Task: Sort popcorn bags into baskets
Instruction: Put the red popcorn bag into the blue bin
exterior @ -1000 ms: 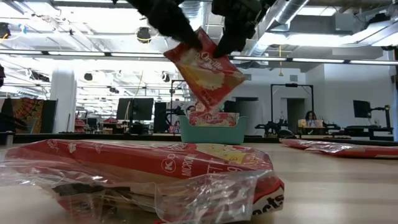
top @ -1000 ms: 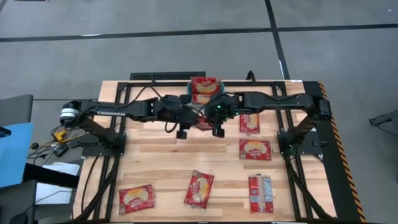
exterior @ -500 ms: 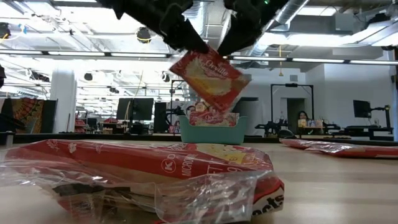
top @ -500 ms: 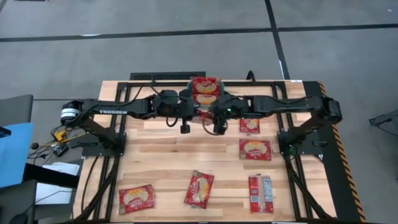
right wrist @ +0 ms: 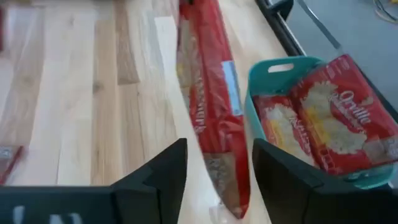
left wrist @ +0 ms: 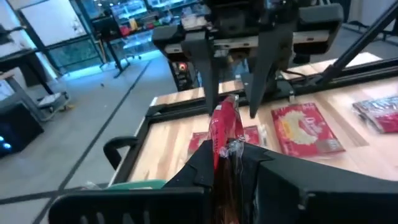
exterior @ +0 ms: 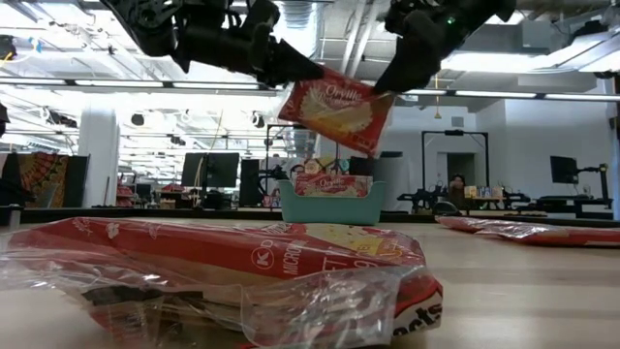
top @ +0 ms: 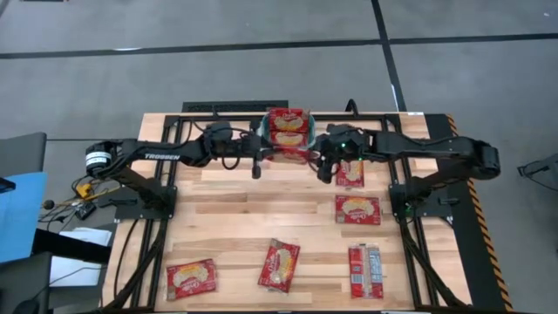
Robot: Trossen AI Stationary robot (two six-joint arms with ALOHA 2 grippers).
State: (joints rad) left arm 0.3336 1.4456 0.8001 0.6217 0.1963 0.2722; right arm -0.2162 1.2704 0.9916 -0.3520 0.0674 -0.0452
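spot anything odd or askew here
One bag hangs tilted in mid-air above the table, pinched by the left gripper; the right gripper has open fingers around it. A bag in the basket sticks up over the rim.

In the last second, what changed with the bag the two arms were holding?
The right gripper opened and let go of the popcorn bag; the left gripper clamped shut on it and carried it toward the basket. The loose packets on the table stayed put.
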